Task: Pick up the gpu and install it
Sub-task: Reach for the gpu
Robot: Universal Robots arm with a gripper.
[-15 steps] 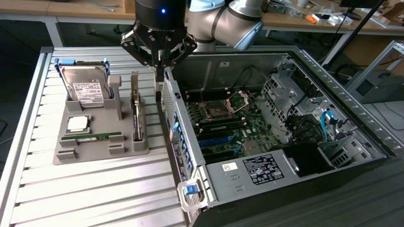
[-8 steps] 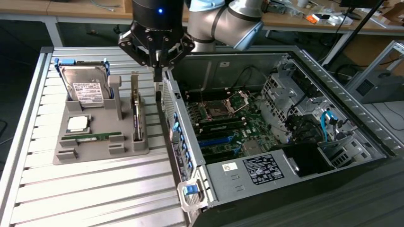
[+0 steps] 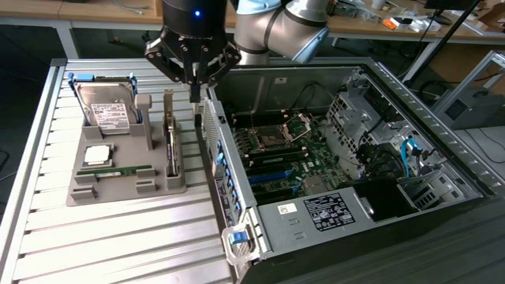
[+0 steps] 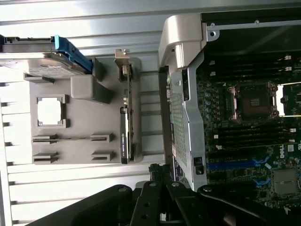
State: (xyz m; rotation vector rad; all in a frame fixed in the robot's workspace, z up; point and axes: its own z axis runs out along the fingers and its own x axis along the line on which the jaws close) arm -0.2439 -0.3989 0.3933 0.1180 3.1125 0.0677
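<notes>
The gpu (image 3: pixel 170 145) is a thin green card standing on edge in a slot of the grey holder tray (image 3: pixel 118 186), its silver bracket at the far end. In the wrist view the gpu (image 4: pixel 126 120) sits in the same slot of the tray (image 4: pixel 80 125). My gripper (image 3: pixel 195 97) hangs above the gap between the tray and the open computer case (image 3: pixel 261 222), a little toward the case from the card. Its fingers are shut with nothing between them. The gripper (image 4: pixel 157 172) shows in the wrist view clear of the card.
The tray also holds a silver hard drive (image 3: pixel 106 109), a CPU chip (image 3: pixel 98 155) and a narrow RAM stick (image 3: pixel 115 171). The case lies open with its motherboard (image 3: pixel 292 154) and blue slots (image 3: pixel 272 174) exposed. The case's side wall (image 4: pixel 186 108) rises right beside the tray.
</notes>
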